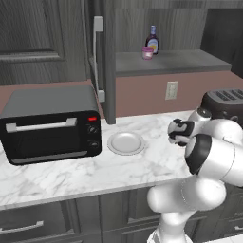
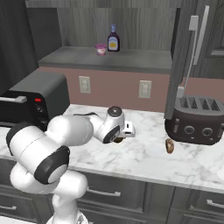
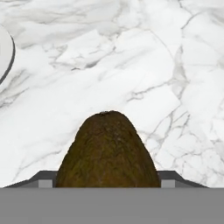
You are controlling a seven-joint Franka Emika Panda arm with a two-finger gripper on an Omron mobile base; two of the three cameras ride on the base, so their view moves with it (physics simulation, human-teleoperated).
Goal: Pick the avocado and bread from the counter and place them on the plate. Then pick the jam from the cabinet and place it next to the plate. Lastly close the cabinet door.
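Note:
The avocado, a dark olive-brown oval, sits between my gripper's fingers, which are shut on its sides just above the white marble counter. From the right base view the avocado shows as a dark spot under the hand. The bread, a tan lump, lies on the counter in front of the toaster. The round pale plate rests left of the hand. The pink jam stands on the cabinet shelf. The cabinet door stands open.
A black toaster oven stands left of the plate. A dark toaster sits at the right, under the open door. A taller dark bottle stands behind the jam. Bare marble lies between plate and hand.

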